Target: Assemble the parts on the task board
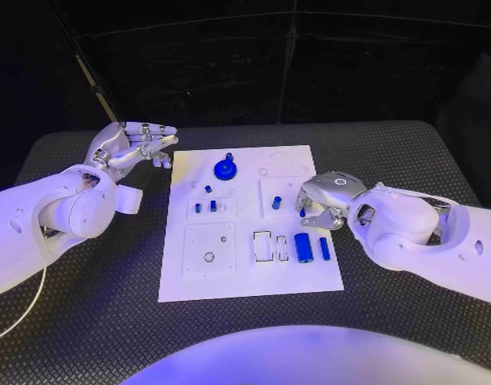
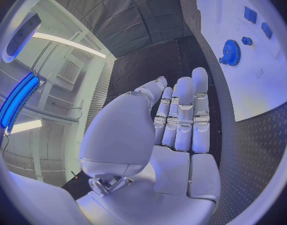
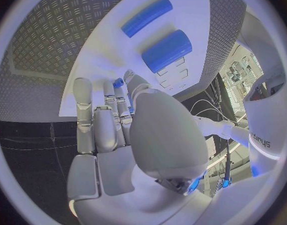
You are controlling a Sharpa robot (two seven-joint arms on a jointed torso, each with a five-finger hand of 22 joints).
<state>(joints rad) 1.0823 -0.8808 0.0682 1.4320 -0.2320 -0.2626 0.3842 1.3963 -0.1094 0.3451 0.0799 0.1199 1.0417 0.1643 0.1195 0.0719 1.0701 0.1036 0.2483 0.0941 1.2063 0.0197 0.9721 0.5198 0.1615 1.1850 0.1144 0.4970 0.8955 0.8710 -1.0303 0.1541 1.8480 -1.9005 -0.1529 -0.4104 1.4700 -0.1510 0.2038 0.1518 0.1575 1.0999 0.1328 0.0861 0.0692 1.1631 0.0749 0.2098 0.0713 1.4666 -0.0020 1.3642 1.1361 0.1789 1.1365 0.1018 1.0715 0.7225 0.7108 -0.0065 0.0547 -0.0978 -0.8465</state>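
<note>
A: On the black table [image 1: 95,313], in the head view, the white task board [image 1: 249,277] lies lengthwise in the middle. A blue gear [image 1: 226,168] sits near its far end. Small blue pegs [image 1: 205,206] stand left of centre, and a thick blue cylinder [image 1: 302,246] with a thinner blue rod [image 1: 324,248] beside it lies toward the near right.

B: And the hands?

A: The left hand [image 1: 139,145] hovers off the board's far left corner, fingers loosely apart and holding nothing. The right hand [image 1: 324,200] is over the board's right edge, fingers curled downward. A small blue piece [image 1: 303,213] shows just under its fingertips.

B: Is it held?

A: I cannot tell from there. It is too small.

B: The left wrist view?

A: The left hand [image 2: 175,125] shows straight fingers lying side by side, thumb apart, with nothing in them. It is over the table, beside the board [image 2: 256,85]. The gear [image 2: 230,52] lies flat on the board, well apart from the fingers.

B: And the right wrist view?

A: The right hand [image 3: 118,130] reaches over the board [image 3: 100,75]. A bit of blue [image 3: 118,82] sits right at its fingertips, possibly pinched against the thumb, though the thumb hides the contact. Beyond lie the cylinder [image 3: 166,50] and the rod [image 3: 146,17], clear of the hand.
</note>
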